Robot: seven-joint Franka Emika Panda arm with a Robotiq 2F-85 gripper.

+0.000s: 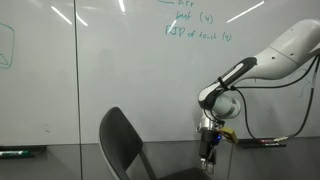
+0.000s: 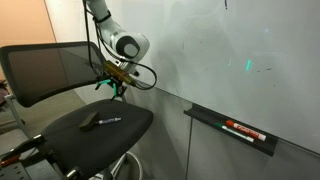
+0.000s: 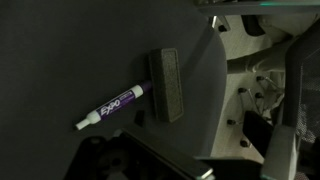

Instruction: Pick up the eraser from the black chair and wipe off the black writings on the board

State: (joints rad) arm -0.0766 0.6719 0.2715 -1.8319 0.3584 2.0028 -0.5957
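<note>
On the black chair [image 3: 60, 50] lie the eraser [image 3: 165, 86] and a marker [image 3: 110, 105]; the fingers [image 1: 207, 156] are spread.

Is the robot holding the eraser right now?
No, in the wrist view the eraser lies free on the chair beside a marker, with nothing gripping it.

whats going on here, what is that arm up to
The gripper of a white robot arm hovers above the seat of a black plastic chair, next to a large glossy whiteboard. A small dark rectangular eraser lies on the seat beside a white marker pen. The eraser has not been picked up yet.
</note>
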